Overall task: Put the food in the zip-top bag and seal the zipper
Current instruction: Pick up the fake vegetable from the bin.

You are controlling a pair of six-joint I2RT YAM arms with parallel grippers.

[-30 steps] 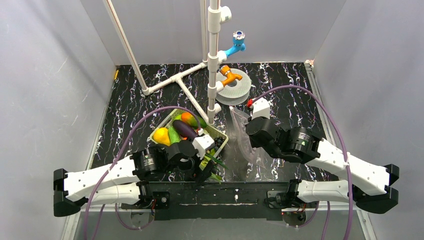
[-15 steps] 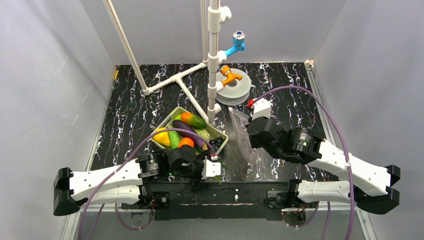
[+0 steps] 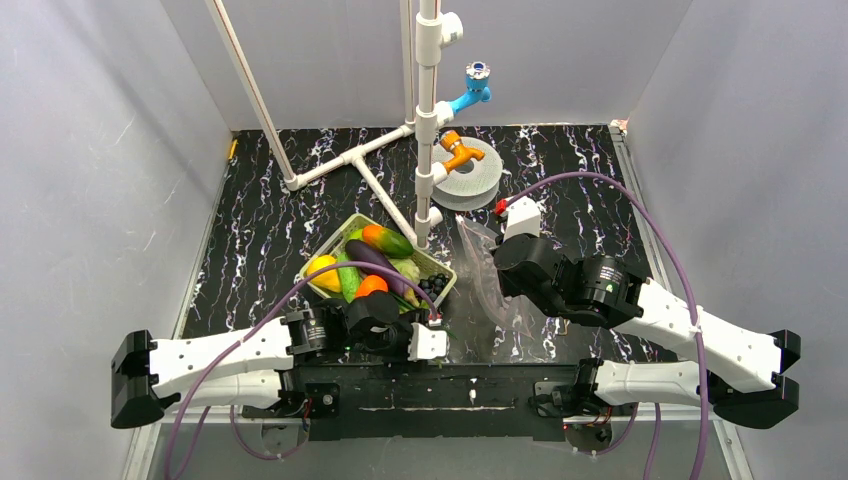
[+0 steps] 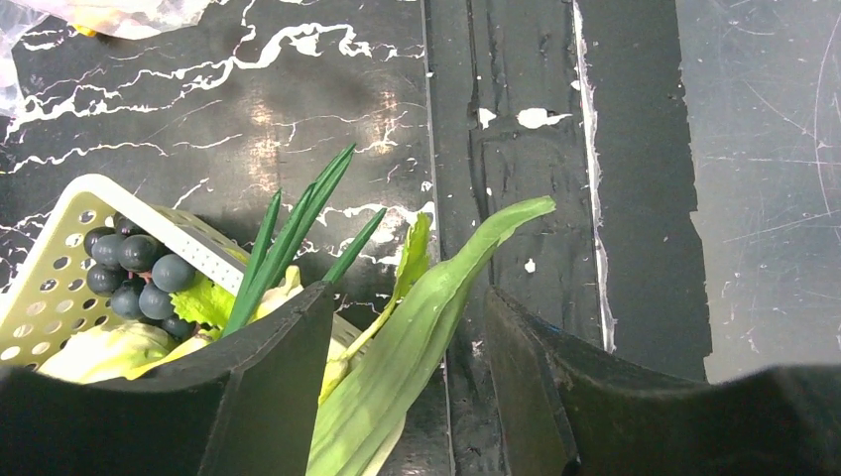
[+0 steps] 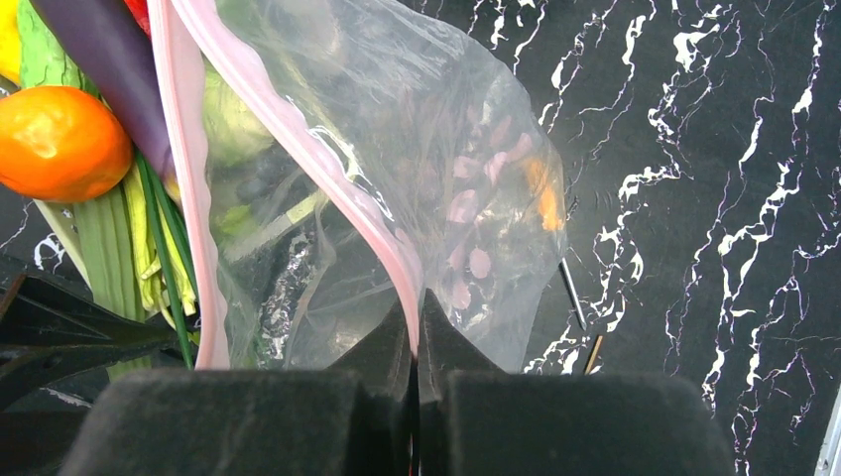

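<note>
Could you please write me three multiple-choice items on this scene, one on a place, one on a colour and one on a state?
1. Where do the dark grapes lie?
A. in a blue bowl
B. in the pale basket
C. in a red cup

2. What colour is the zipper of the zip-top bag?
A. pink
B. blue
C. black

3. What are the fingers of the right gripper doing?
A. standing wide open
B. holding a spoon
C. shut on the zipper

Answers:
1 B: the left wrist view shows the grapes inside the basket's holed wall.
2 A: the strip along the bag's mouth shows pink in the right wrist view.
3 C: the fingers meet with the pink strip pinched between them.
</note>
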